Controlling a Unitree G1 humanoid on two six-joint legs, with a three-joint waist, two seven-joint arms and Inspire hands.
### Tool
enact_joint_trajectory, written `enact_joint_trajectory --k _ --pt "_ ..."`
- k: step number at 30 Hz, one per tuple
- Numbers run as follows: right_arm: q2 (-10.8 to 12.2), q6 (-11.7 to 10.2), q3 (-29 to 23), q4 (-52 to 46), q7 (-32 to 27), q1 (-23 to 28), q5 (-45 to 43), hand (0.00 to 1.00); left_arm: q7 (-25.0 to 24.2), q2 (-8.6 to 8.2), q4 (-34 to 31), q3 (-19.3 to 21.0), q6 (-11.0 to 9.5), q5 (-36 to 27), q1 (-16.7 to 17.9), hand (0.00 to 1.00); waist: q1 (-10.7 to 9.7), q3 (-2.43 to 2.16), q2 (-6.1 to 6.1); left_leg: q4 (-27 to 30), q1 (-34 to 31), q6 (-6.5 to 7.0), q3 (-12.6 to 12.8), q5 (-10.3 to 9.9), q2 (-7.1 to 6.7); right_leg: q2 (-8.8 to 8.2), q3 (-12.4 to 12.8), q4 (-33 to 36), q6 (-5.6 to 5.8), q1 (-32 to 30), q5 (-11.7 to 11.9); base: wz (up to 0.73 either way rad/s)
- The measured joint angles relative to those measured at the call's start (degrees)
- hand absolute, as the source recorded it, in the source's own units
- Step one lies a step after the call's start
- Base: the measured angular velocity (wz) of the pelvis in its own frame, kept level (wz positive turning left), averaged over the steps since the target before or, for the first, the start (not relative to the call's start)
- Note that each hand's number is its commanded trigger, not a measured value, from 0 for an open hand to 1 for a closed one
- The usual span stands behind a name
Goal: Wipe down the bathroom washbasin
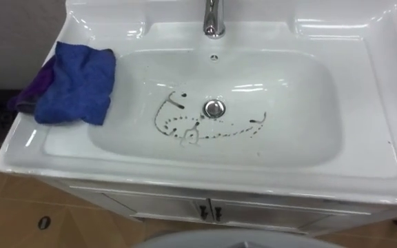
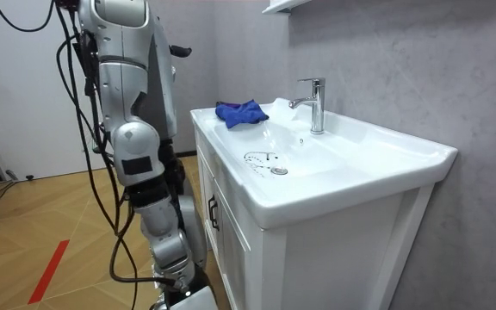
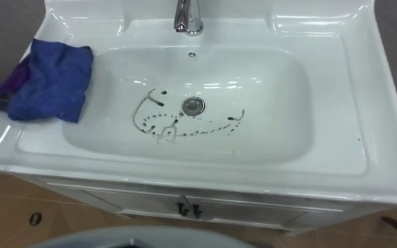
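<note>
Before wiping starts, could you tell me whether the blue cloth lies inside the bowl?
Out: the blue cloth lies crumpled on the left rim of the basin, beside the bowl with dark marks.

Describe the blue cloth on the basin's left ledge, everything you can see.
The crumpled blue fabric cloth looks soft and fleecy. It is bunched in loose folds, with a purple part showing at its left edge. It lies on the left ledge of the glossy white basin, and its right edge reaches just over the bowl's rim. Only the basin touches it.
</note>
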Motion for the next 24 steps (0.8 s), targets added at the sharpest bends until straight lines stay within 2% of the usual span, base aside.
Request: enact_joint_trajectory --k 4,7,11,19,21,24 --pt "-0.01 0.44 0.35 0.03 1.62 -0.08 0.01 0.0 -2.62 -0.69 0.08 -5.37 0.03 4.0 -0.01 0.0 -0.69 0.17 -0.29 -0.55 0.13 -0.06 0.48 0.01 0.25 0.29 0.94 -0.17 -0.03 -0.1 0.02 -0.04" --pt "0.07 0.58 0.87 0.21 1.94 -0.22 0.02 0.0 -3.48 -1.52 0.14 -6.52 0.07 7.72 0.0 0.0 -1.56 0.03 -0.63 -0.91 0.75 -0.3 1.23 0.17 0.47 0.56 2.28 -0.22 -0.04 -0.37 0.03 -0.14" --pt "0.06 1.28 1.23 0.29 2.48 -0.16 0.04 0.0 -4.7 -2.64 0.14 -7.42 0.29 10.74 -0.06 0.0 -2.15 -0.14 -1.0 -1.05 1.4 -0.33 1.33 0.21 0.51 0.59 2.29 -0.22 -0.05 -0.2 0.03 -0.12" --pt "0.21 2.21 2.1 1.54 2.49 -1.5 -1.35 0.0 -9.97 -3.37 1.38 -13.28 2.86 11.4 -0.07 0.0 -3.2 -0.19 -1.54 -1.4 2.02 -0.33 1.38 0.23 0.5 0.57 2.36 -0.14 -0.05 0.09 0.03 -0.01" --pt "0.37 3.05 2.29 1.83 2.46 -1.57 -1.59 0.0 -11.04 -3.42 2.59 -15.16 3.36 11.42 -0.18 0.0 -3.28 -0.11 -1.85 -1.55 2.05 -0.33 1.33 0.24 0.49 0.62 2.88 -0.14 -0.05 0.07 0.03 0.0" --pt "0.56 4.39 2.29 2.01 2.46 -2.24 -1.58 0.0 -12.3 -4.69 4.35 -16.47 4.92 11.5 -0.18 0.0 -3.38 -0.09 -1.99 -1.81 1.99 -0.34 1.33 0.23 0.5 0.79 3.63 -0.15 -0.05 0.03 0.03 -0.03"
